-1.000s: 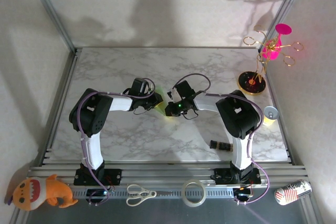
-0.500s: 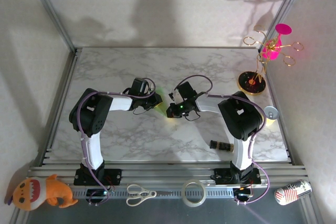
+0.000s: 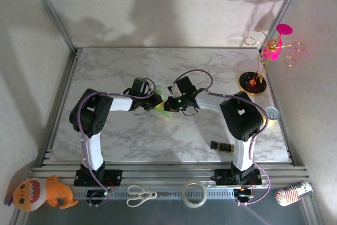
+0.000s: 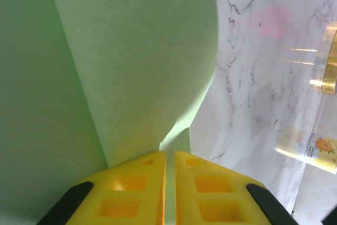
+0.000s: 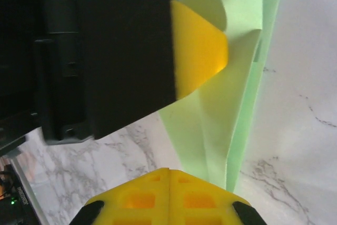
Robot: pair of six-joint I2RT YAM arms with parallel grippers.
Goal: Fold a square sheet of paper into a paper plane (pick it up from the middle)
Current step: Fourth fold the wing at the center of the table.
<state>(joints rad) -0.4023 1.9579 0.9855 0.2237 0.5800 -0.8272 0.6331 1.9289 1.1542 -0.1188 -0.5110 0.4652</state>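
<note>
The square sheet of paper [image 3: 159,107] is light green and folded into long overlapping layers at the table's middle. In the left wrist view the paper [image 4: 131,51] rises in front of the camera, and my left gripper [image 4: 169,164] is slightly open around a thin edge of it between the yellow fingers. My left gripper [image 3: 158,100] and right gripper [image 3: 166,104] meet over the paper. In the right wrist view the right gripper [image 5: 169,175] is shut with nothing between its pads, just short of the paper [image 5: 231,104]. The left gripper's yellow fingertip [image 5: 202,51] presses on the folded layers.
White marble table [image 3: 131,135]. A gold-based stand with a pink ornament [image 3: 253,82] and a can [image 3: 271,113] stand at the right, a small dark bottle [image 3: 222,146] lies near the right arm's base. Scissors [image 3: 141,195], a tape roll [image 3: 194,193] and a plush toy [image 3: 42,193] sit on the front rail.
My right gripper has risen and moved slightly farther back, up against the left gripper and the paper. The left arm has stayed almost still, its jaws closing a touch.
</note>
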